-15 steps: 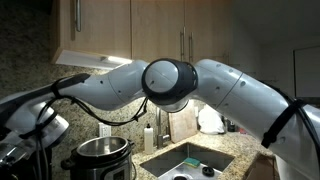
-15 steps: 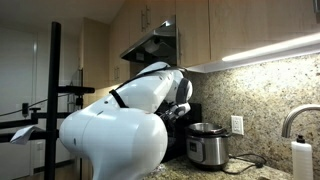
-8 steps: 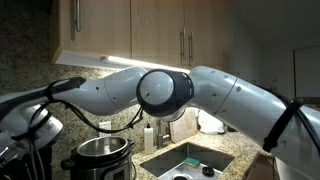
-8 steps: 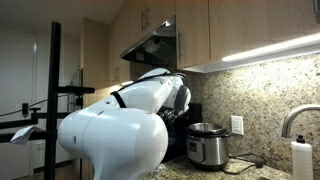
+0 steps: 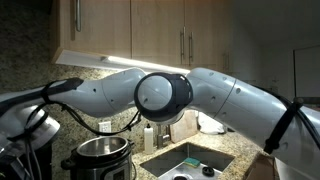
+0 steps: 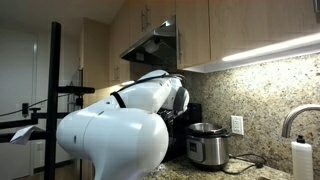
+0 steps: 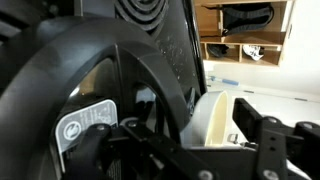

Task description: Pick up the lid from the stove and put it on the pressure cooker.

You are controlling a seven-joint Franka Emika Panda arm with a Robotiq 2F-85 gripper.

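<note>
Lid (image 7: 90, 35) black, round; pressure cooker (image 5: 97, 158) cylindrical, brushed steel, black rim.

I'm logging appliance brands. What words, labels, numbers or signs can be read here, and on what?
None can be read.
Wrist view, pale round sticker: a printed mark, too blurred to read.
In an exterior view, front panel of the pressure cooker: too small to read.
</note>
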